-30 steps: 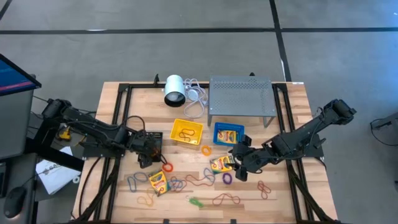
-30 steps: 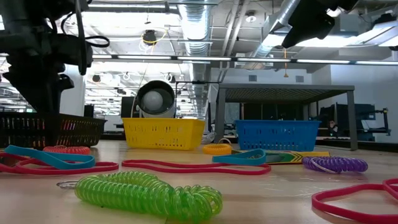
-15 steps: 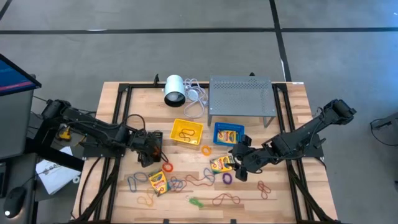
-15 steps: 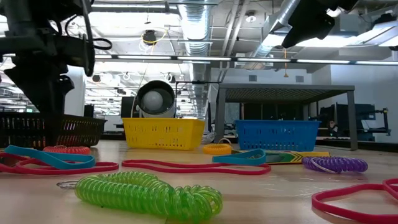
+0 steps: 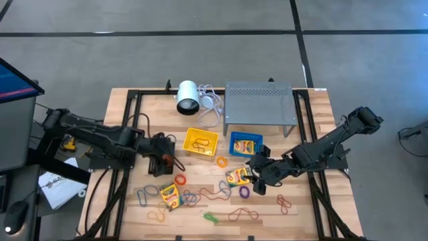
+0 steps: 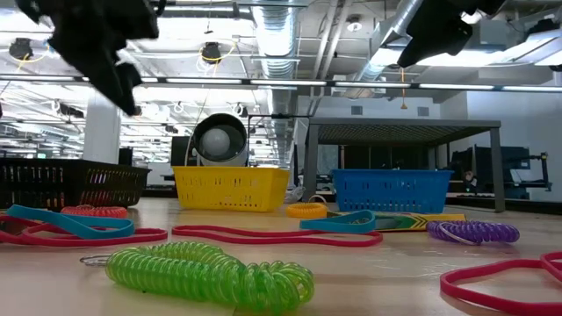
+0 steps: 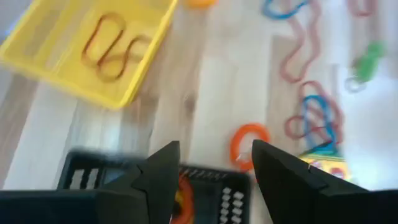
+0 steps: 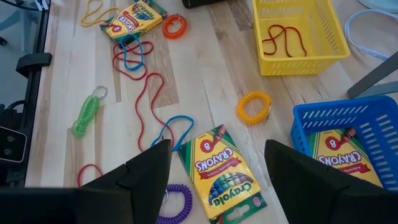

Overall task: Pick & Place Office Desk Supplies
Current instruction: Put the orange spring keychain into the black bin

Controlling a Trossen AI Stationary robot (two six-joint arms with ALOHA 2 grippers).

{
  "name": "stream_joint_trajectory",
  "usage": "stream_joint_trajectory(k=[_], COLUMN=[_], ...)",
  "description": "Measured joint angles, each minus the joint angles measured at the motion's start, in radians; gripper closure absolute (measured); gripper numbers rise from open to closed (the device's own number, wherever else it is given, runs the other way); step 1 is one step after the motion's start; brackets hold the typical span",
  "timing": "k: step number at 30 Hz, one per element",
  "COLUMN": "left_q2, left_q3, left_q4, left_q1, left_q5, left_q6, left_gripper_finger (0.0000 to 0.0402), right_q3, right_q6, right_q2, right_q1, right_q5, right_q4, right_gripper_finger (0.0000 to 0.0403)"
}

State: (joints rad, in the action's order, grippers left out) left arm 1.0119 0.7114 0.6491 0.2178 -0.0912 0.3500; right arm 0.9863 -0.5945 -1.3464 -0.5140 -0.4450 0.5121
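This is an industrial lab or workshop hall. Above the wooden desk (image 5: 304, 107) the low view shows an open ceiling with bare silver ducts (image 6: 279, 26), pipes and long strip lights (image 6: 290, 85). Beyond the desk stand a white column (image 6: 102, 132) and dark equipment racks (image 6: 518, 171). Around the desk lies grey concrete floor (image 5: 167, 60) marked with dark lines.

A grey perforated metal rack (image 5: 259, 107) stands at the far edge of the wooden slatted table (image 5: 314, 214), with a white cylinder (image 5: 186, 96) and its coiled white cable (image 5: 210, 107) just beside it.
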Motion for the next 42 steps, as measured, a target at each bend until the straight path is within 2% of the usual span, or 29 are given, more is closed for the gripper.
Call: stream_joint_trajectory(k=[4,11,20,28,42], left_q2=[0.044,0.174,0.31,0.394,0.564], left_q3=[0.003,0.003,0.007,0.091,0.142], left_q4=[-0.093,-0.209,-0.194,-0.158,-0.084], left_q1=[0.042,0.11,0.147,0.173,0.176], left_q5=[0.06,0.066,0.08,0.081,0.117], left_q6=[-0.057,-0.158,-0.243,-0.321,-0.327], left_gripper_finger=[0.0202,0.0184,0.0175,0.0183,0.0187], right_q3=[0.0,0.0,0.0,0.0,0.0], right_q6=[0.0,0.0,0.0,0.0,0.0], right_q2=[0.0,0.0,0.0,0.0,0.0], right_q1=[0.0,0.018,0.027,0.027,0.022], right_q5=[0.0,0.001,0.002,0.002,0.002], right_q4=[0.0,0.002,0.003,0.003,0.003], right_gripper_finger=[0.0149,0.0149,0.0149,0.0149,0.0149])
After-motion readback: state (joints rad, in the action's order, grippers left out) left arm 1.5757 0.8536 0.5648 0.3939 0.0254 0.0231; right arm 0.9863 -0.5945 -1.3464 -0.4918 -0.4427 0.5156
